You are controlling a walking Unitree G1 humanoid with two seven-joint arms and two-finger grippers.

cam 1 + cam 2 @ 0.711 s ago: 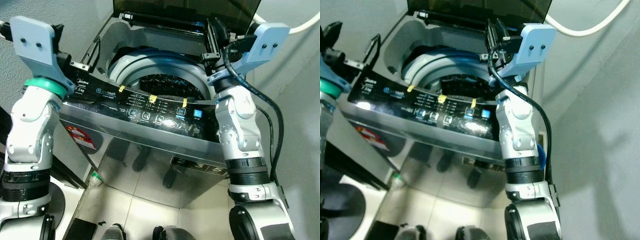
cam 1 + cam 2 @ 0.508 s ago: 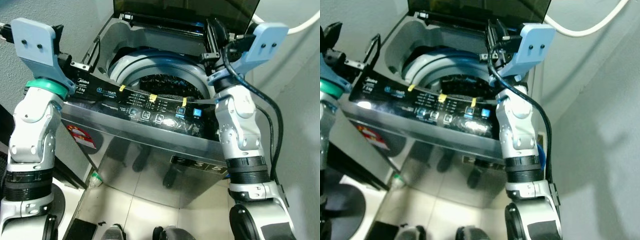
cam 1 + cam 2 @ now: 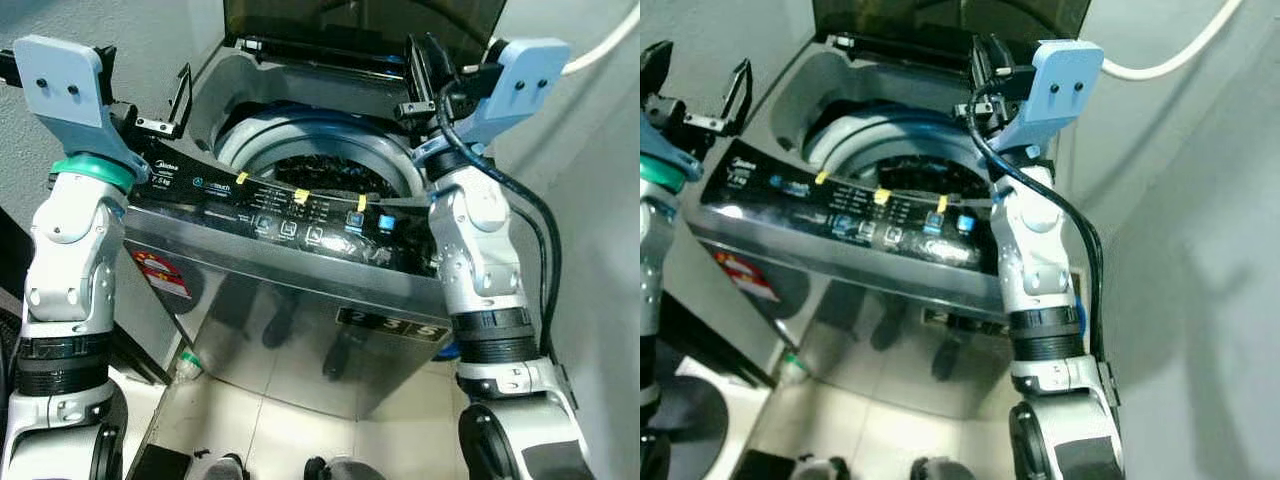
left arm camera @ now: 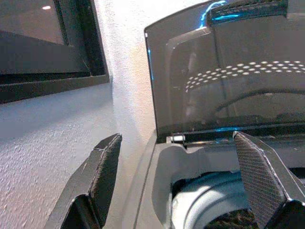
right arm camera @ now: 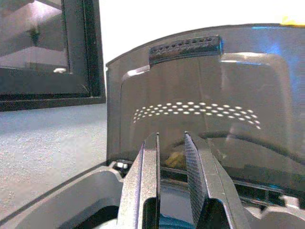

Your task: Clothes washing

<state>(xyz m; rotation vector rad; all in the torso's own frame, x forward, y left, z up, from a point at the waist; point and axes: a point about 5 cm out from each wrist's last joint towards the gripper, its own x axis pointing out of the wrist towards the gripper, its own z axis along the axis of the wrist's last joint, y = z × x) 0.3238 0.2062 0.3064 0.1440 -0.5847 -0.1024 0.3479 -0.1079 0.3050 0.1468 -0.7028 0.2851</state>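
A grey top-loading washing machine (image 3: 290, 300) stands before me with its dark tinted lid (image 3: 360, 20) raised. Dark clothes (image 3: 330, 172) lie in the drum inside the blue-white ring. The control panel (image 3: 300, 215) runs along the front, with yellow tape tabs and two lit blue buttons. My left gripper (image 3: 700, 62) is held open above the machine's left rim, with nothing between its fingers (image 4: 107, 167). My right gripper (image 3: 420, 62) hovers over the back right corner near the lid hinge, its fingers (image 5: 152, 162) shut to a slim gap with nothing in it.
A white hose (image 3: 600, 50) runs along the grey wall at upper right, close to my right arm. A dark window frame (image 4: 47, 47) sits in the wall to the left. A small green-capped bottle (image 3: 187, 362) stands on the tiled floor by the machine's left foot.
The view has shifted a little. Both grippers have risen slightly above the machine's rim, toward the lid. The lid and the clothes stay as they were.
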